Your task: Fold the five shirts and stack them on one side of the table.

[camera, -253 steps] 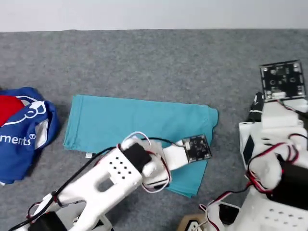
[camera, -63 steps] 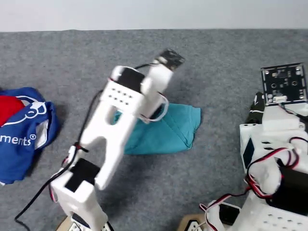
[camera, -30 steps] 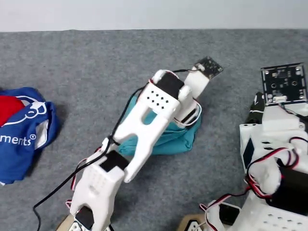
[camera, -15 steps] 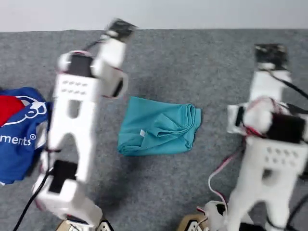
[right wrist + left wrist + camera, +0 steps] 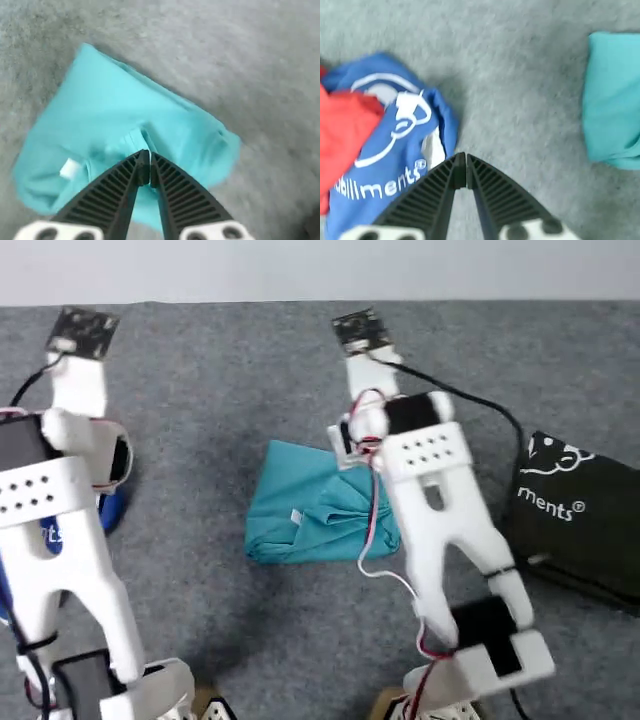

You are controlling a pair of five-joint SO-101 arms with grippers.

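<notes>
A teal shirt (image 5: pixel 310 505) lies folded in a compact rectangle at mid-table, also seen as teal shirt (image 5: pixel 125 130). The right arm (image 5: pixel 430 460) stretches over its right part, and my right gripper (image 5: pixel 145 156) hangs shut just above its creased middle. A crumpled blue shirt (image 5: pixel 395 150) with white print lies at the left with a red shirt (image 5: pixel 342 125) on it. My left gripper (image 5: pixel 465 161) is shut, hovering by the blue shirt's edge. The left arm (image 5: pixel 60 490) hides most of the blue shirt (image 5: pixel 110 512). A folded black shirt (image 5: pixel 575 510) rests at the right.
Grey carpet-like cloth (image 5: pixel 220 370) covers the table up to a pale wall at the back. Bare stretches lie between the blue and teal shirts and in front of the teal one. The teal shirt's edge (image 5: pixel 615 100) shows off to one side in the left wrist view.
The left arm folded the teal shirt smaller, let go and swung left over the blue shirt. The right arm came in over the teal shirt, uncovering the black shirt.
</notes>
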